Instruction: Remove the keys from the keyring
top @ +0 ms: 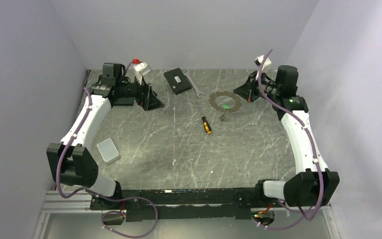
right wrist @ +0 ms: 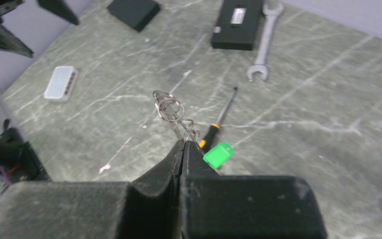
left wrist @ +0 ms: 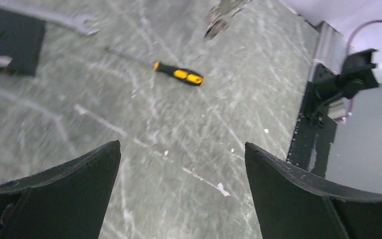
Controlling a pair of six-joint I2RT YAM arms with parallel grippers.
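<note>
Overhead and wrist views of a two-arm rig at a grey marbled bench (top: 179,159). The right gripper (right wrist: 184,144) has its fingers pressed fully together, with thin wire loops of the keyring (top: 214,101) emerging from between the tips. A green tag (right wrist: 218,153) sits just beside them. The keyring is right of the bench's centre, held at the right gripper's tip. It is raised above the surface. No keys can be made out on it. The left gripper (left wrist: 181,145) is left of centre, its fingers spread wide and holding nothing. A screwdriver (top: 205,120) lies near the keyring, and a wrench (top: 194,83) lies just beside a black box (top: 177,81) beyond it.
</note>
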